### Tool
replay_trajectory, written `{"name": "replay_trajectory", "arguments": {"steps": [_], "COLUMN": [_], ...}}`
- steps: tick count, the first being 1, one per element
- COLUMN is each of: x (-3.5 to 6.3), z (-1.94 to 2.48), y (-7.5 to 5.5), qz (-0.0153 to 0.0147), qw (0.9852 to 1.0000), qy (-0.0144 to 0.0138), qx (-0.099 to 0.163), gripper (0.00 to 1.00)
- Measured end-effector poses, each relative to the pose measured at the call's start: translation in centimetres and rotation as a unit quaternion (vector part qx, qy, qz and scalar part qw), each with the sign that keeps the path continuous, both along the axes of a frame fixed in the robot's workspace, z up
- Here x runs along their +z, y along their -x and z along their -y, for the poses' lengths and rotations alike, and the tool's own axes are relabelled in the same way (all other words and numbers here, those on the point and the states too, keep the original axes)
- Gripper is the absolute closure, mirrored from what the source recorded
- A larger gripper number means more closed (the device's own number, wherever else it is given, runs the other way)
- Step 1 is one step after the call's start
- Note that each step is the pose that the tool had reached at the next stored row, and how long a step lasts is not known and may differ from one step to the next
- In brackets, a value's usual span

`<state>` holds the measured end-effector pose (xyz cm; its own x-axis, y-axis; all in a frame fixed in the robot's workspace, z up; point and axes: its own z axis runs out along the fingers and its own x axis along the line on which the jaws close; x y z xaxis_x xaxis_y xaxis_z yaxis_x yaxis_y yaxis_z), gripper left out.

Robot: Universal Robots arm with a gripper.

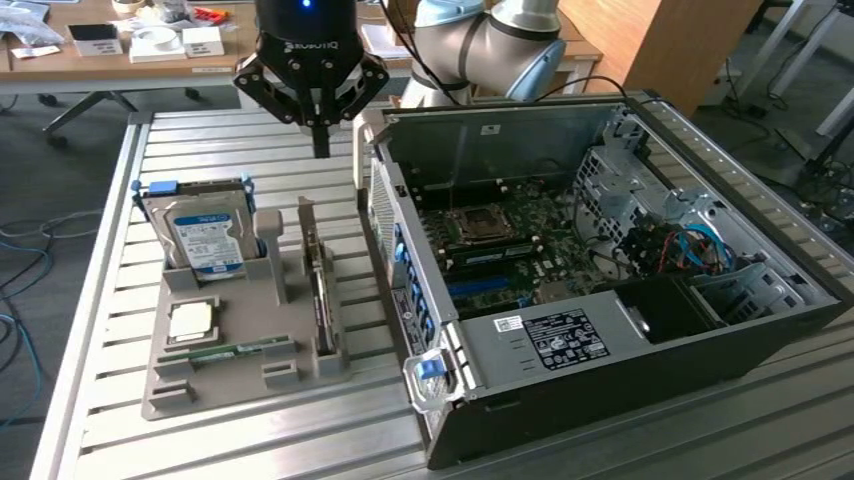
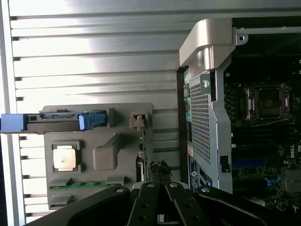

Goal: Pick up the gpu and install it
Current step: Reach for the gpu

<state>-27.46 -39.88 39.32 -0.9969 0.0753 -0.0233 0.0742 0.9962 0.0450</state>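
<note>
The gpu [image 1: 320, 295] stands on edge in a slot of the grey holder tray [image 1: 227, 385], a thin dark card with its metal bracket at the far end. In the wrist view the gpu [image 2: 141, 157] appears as a narrow edge along the tray's side. My gripper [image 1: 320, 148] hangs above the far end of the card, apart from it, its fingers shut together and holding nothing. In the wrist view the gripper [image 2: 160, 165] shows its dark tips just beside the card's edge, toward the computer case.
The open computer case [image 1: 641, 330] lies right beside the tray, its motherboard [image 1: 514, 240] exposed. On the tray stand a hard drive [image 1: 207, 240] in a blue caddy, a CPU [image 1: 191, 320] and a green memory stick [image 1: 227, 352]. The slatted metal table [image 1: 174, 150] surrounds them.
</note>
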Motion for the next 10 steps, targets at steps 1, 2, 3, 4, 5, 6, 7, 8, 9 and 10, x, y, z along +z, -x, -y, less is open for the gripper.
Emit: {"name": "replay_trajectory", "arguments": {"steps": [1, 2, 3, 4, 5, 6, 7, 8, 9, 10], "x": [0.00, 0.00, -0.01, -0.02, -0.02, -0.02, -0.03, -0.03, -0.04, -0.04], "z": [0.00, 0.00, 0.00, 0.00, 0.00, 0.00, 0.00, 0.00, 0.00, 0.00], "y": [0.10, 0.17, 0.23, 0.28, 0.34, 0.40, 0.45, 0.52, 0.61, 0.70], "qz": [0.0000, 0.0000, 0.0000, 0.0000, 0.0000, 0.0000, 0.0000, 0.0000, 0.0000, 0.0000], "qw": [1.0000, 1.0000, 1.0000, 1.0000, 1.0000, 1.0000, 1.0000, 1.0000, 1.0000, 1.0000], "qy": [0.0000, 0.0000, 0.0000, 0.0000, 0.0000, 0.0000, 0.0000, 0.0000, 0.0000, 0.0000], "qx": [0.000, 0.000, 0.000, 0.000, 0.000, 0.000, 0.000, 0.000, 0.000, 0.000], "gripper": [0.89, 0.89, 0.89, 0.89, 0.89, 0.89, 0.89, 0.89, 0.89, 0.89]}}
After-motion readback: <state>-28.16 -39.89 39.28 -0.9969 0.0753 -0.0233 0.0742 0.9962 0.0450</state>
